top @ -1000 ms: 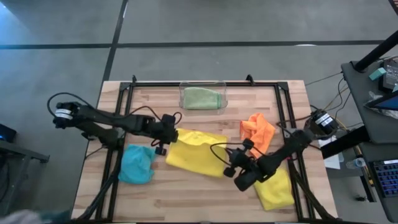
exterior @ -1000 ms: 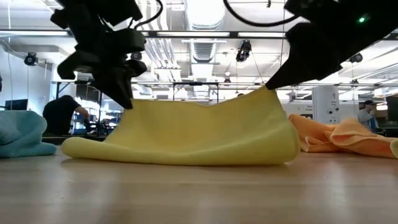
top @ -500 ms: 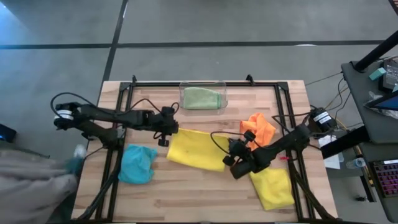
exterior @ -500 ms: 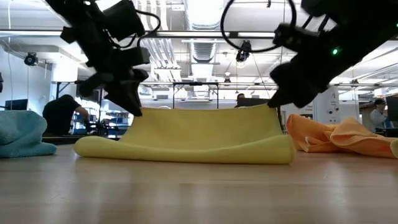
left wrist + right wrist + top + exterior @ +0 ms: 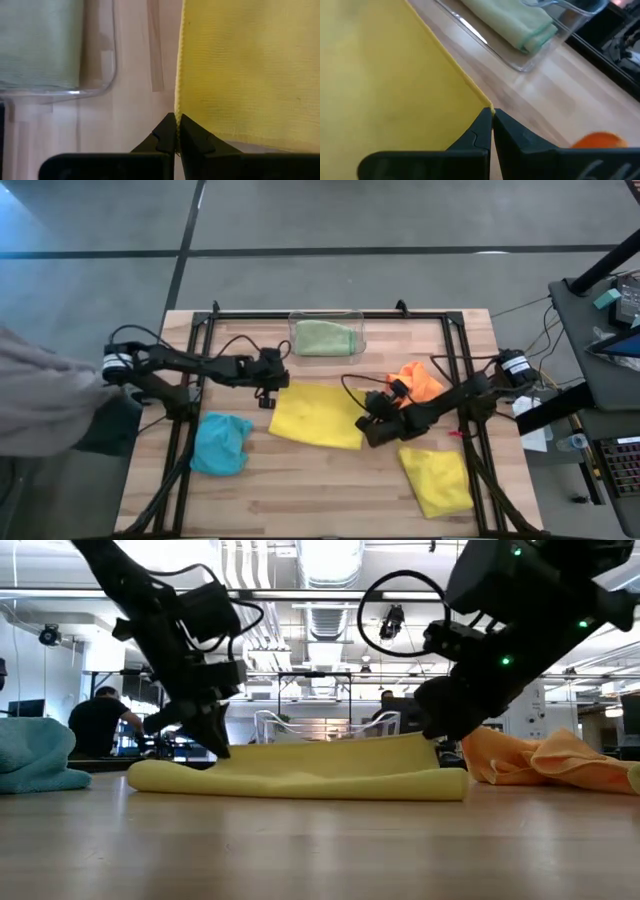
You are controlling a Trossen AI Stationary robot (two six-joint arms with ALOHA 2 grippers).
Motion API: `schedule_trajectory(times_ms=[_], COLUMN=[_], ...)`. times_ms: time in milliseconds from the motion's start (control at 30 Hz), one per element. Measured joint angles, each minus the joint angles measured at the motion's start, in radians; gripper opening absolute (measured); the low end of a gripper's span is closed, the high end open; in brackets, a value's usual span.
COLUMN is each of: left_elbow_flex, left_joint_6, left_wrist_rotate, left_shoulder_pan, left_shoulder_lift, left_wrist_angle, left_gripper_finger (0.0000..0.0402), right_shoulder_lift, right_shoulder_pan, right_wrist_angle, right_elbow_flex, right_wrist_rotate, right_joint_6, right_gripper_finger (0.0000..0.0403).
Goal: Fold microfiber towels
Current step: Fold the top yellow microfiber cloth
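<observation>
The counter is pale wood with a plank grain, framed in black rails. On it lie two plain yellow towels, one at centre and one near the right, a turquoise-blue towel and an orange towel. A pale green towel sits in a clear bin. Both arms are black.

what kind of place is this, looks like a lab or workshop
Probably a robotics lab in an open industrial workspace: a wooden table carries two dark arms on a black metal frame, the floor is bare concrete, and exposed ceiling ducts hang over distant workstations.
</observation>
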Motion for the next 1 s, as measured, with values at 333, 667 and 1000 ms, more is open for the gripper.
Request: schedule_trajectory(times_ms=[333,667,1000], left_elbow_flex=[0.002,0.023,0.024], left_joint_6=[-0.003,-0.005,-0.206], left_wrist_rotate=[0.012,-0.169,-0.177], left_shoulder_pan=[0.0,-0.004,-0.06], left_shoulder_lift=[0.012,-0.04,-0.26], left_wrist_angle=[0.015,0.002,-0.143], left_gripper_finger=[0.0021,0.0138,0.0178], right_shoulder_lift=[0.0,-0.019,-0.179], right_shoulder_pan=[-0.031,-0.032,0.011], right_wrist_angle=[0.004,-0.041,-0.08], right_elbow_flex=[0.0,0.001,0.008], right_wrist_rotate=[-0.022,-0.036,-0.034], right_joint_6=[-0.02,-0.03,-0.048], right_gripper_finger=[0.0036,0.0151,0.0181])
